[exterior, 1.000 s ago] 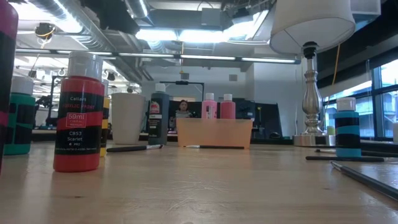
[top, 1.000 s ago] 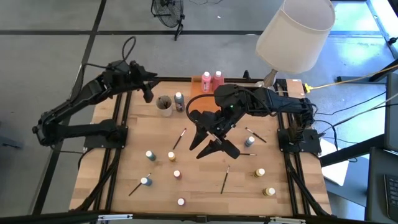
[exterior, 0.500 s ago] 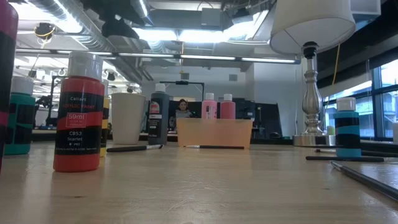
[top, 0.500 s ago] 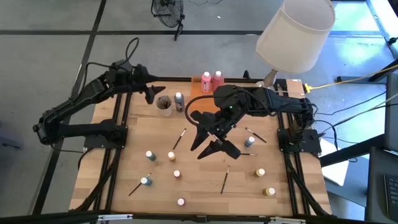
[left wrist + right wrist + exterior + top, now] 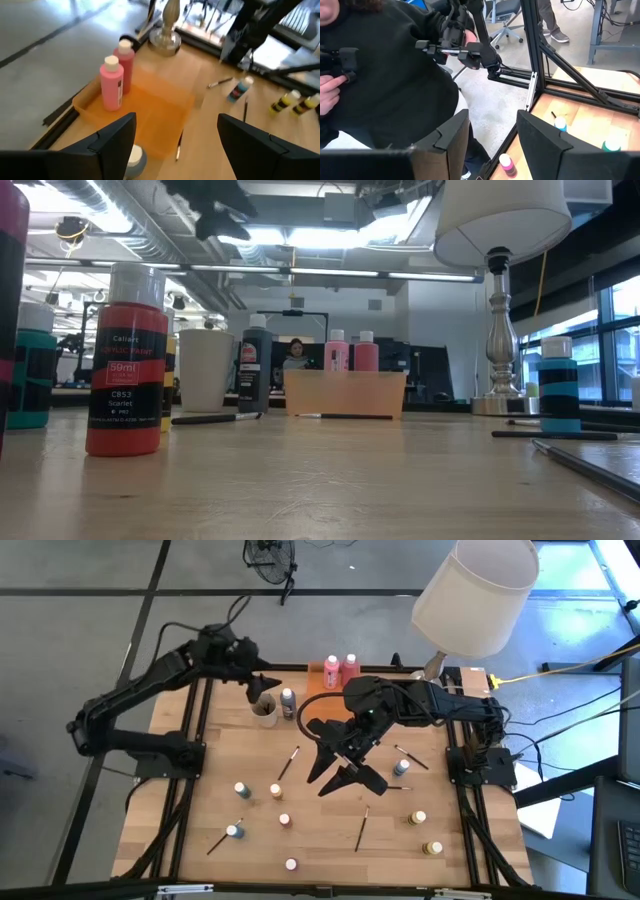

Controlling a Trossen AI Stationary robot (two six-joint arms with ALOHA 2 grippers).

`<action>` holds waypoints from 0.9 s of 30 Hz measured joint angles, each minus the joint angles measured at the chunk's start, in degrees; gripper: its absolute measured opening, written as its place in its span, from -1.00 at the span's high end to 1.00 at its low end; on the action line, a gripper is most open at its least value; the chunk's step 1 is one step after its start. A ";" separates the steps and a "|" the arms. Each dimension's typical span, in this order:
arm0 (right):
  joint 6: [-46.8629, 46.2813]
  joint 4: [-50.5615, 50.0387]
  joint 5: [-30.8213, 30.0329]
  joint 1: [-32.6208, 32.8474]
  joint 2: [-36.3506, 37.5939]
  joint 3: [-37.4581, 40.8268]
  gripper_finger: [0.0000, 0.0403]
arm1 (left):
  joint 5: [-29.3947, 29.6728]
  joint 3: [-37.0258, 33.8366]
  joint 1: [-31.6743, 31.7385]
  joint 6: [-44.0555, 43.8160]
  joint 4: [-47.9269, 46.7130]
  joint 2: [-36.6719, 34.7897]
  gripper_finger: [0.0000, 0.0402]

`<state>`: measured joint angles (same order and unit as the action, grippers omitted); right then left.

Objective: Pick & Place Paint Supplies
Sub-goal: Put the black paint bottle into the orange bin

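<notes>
My left gripper (image 5: 262, 686) (image 5: 177, 120) hangs open in the air near the table's far edge, above the grey cup (image 5: 265, 710) and beside the dark bottle (image 5: 288, 702). Its wrist view looks down on two pink squeeze bottles (image 5: 112, 82) standing in the orange tray (image 5: 150, 107). My right gripper (image 5: 342, 778) (image 5: 492, 115) is open above the table's middle and holds nothing. Small white-capped paint pots (image 5: 275, 791) stand upright across the near half. Thin brushes (image 5: 290, 762) (image 5: 361, 828) lie flat between them.
A lamp with a white shade (image 5: 475, 595) stands at the far right corner. In the low view a red bottle (image 5: 125, 360) and a teal one (image 5: 35, 375) stand close to the camera. A person in dark clothing (image 5: 385, 75) is beyond the table.
My left arm has swung toward the table's right, along the far edge. It has carried its gripper from left of the cup to above the cup, nearer the dark bottle and the tray. The right arm and all the supplies have stayed where they were.
</notes>
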<state>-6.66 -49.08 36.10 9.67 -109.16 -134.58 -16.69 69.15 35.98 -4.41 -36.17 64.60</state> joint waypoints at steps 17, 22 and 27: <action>0.61 -1.75 0.09 0.79 0.00 0.00 0.15 | 5.86 21.96 0.11 10.22 -33.44 25.68 -0.38; 1.11 -1.73 0.09 0.79 0.00 0.00 0.15 | 9.15 23.03 0.11 5.35 -33.44 30.39 -0.38; 1.55 -1.91 0.09 0.68 0.00 0.00 0.15 | 9.60 23.05 -0.06 4.70 -33.10 32.67 -0.38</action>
<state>-5.10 -50.98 36.18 10.35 -109.16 -134.58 -7.09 92.20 35.93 0.30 -69.26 97.28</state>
